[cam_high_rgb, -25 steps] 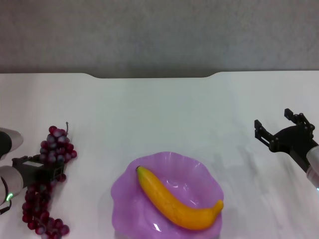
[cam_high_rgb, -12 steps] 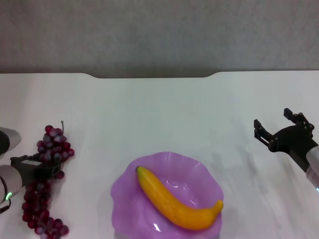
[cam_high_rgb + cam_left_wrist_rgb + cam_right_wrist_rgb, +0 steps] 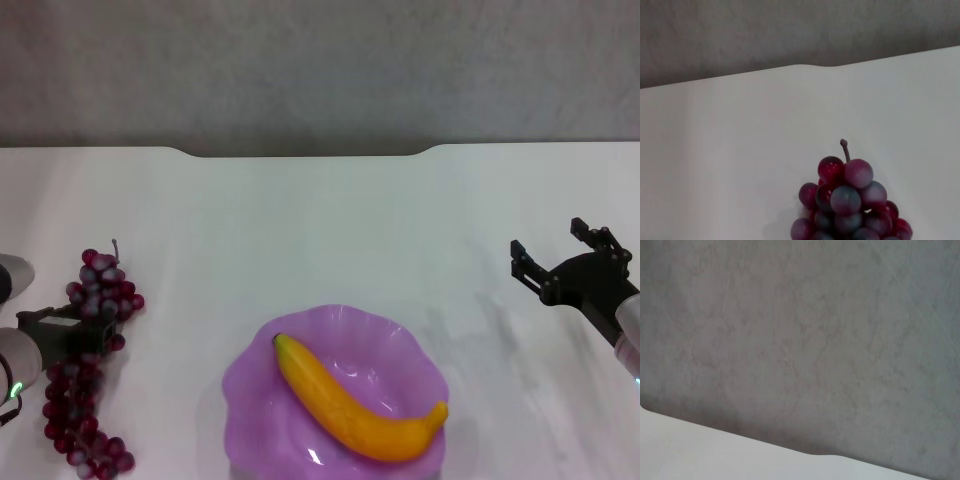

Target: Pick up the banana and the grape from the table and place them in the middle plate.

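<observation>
The banana lies inside the purple scalloped middle plate at the front centre of the table. The grape, a long dark red bunch, is at the far left. My left gripper is closing around the middle of the bunch, which lies on both sides of it. The top of the bunch and its stem show close up in the left wrist view. My right gripper is open and empty above the table at the right, well away from the plate.
The notched far edge of the table runs along a grey wall. The right wrist view shows only that wall and a strip of table edge.
My left gripper has moved left and a little farther back with the grape bunch in it. The right arm, the plate and the banana have not moved.
</observation>
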